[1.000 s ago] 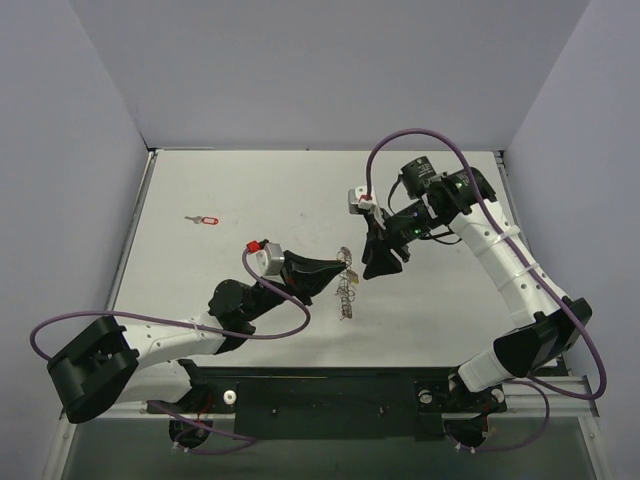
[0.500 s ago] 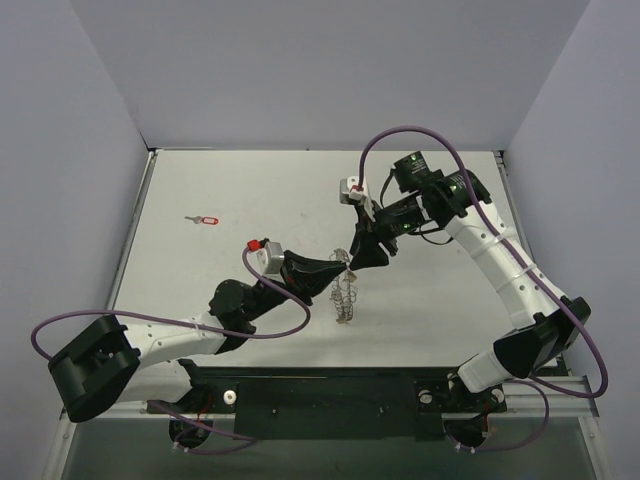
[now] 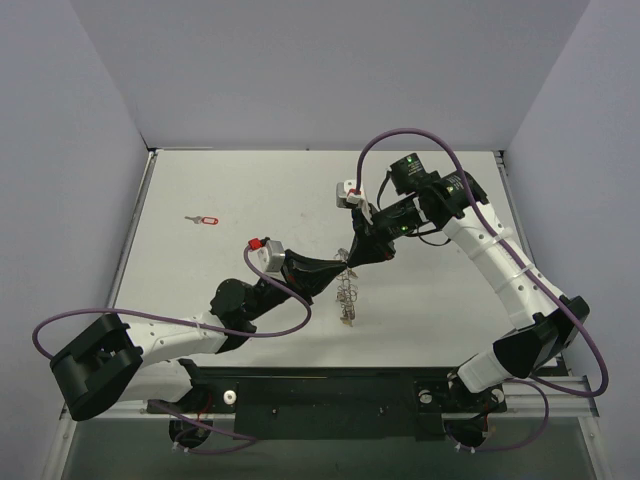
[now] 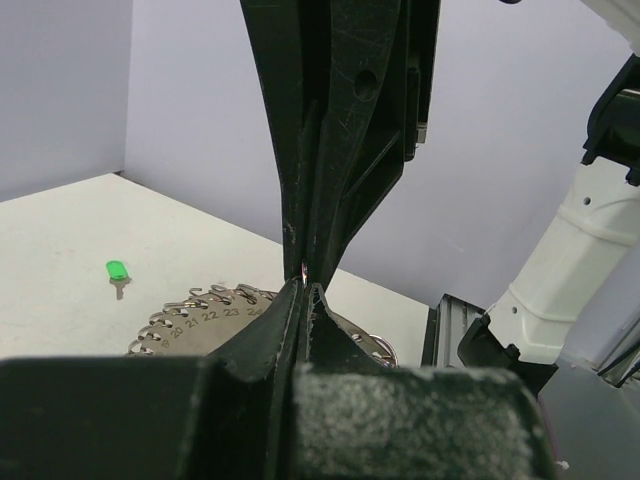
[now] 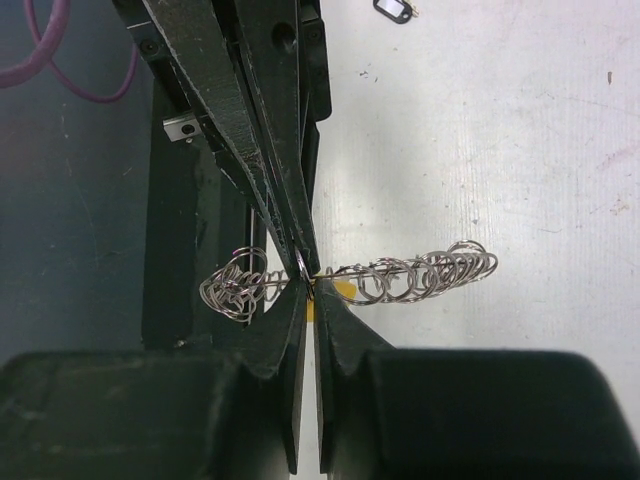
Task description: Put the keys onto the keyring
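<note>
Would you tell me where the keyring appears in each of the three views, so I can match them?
Top external: keyring at picture centre, just under the meeting tips.
Left wrist: lower left of centre, behind the left gripper.
Right wrist: wire band across mid-frame.
Shared landmark: left gripper and right gripper meeting tip to tip at the ring.

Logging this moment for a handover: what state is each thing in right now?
Keyring: held on edge, pinched by both grippers.
Left gripper: shut on keyring.
Right gripper: shut on keyring.
Red key: loose, lying flat on table.
Green key: loose, lying flat on table.
</note>
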`<action>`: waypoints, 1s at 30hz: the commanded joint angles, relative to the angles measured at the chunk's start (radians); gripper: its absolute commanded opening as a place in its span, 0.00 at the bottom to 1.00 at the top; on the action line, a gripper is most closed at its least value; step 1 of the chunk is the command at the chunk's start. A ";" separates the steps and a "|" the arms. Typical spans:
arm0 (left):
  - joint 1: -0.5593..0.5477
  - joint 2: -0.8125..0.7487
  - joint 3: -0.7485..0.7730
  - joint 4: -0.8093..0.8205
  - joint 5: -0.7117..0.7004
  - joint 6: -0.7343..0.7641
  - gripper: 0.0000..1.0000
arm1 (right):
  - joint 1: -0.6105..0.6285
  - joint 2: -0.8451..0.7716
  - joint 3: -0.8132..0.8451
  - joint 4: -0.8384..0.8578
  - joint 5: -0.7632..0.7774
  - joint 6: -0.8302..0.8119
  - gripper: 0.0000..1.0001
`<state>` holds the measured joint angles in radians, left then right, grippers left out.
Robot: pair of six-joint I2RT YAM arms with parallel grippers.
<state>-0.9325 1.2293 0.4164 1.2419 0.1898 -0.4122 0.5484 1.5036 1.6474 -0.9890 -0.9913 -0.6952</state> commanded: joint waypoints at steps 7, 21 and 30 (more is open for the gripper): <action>0.003 -0.034 0.001 0.084 -0.013 -0.011 0.00 | 0.007 -0.016 0.035 -0.056 0.052 -0.009 0.00; 0.003 -0.246 0.058 -0.482 0.010 0.191 0.38 | 0.057 0.003 0.089 -0.199 0.307 -0.035 0.00; -0.008 -0.203 0.150 -0.633 0.074 0.406 0.38 | 0.142 0.083 0.199 -0.412 0.479 -0.155 0.00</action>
<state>-0.9344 0.9977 0.5072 0.6422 0.2302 -0.1226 0.6617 1.5692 1.8042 -1.2503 -0.5957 -0.7937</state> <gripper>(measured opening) 0.382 0.005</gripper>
